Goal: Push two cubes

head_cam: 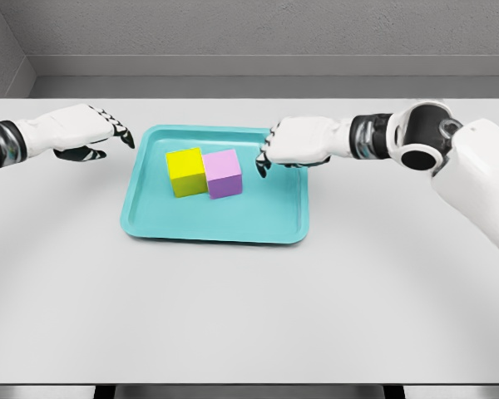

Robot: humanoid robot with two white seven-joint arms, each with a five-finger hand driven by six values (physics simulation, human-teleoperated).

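A yellow cube (185, 171) and a pink-purple cube (224, 174) sit side by side, touching, in the upper middle of a teal tray (266, 224). My right hand (267, 153) hovers over the tray's right part, just right of the purple cube, with a small gap; its fingers are curled downward and hold nothing. My left hand (110, 135) is left of the tray, off its edge, fingers extended and relaxed, holding nothing.
The tray lies on a white table (249, 316). A grey wall runs behind the table's far edge. The right forearm and elbow (424, 137) reach in from the right side.
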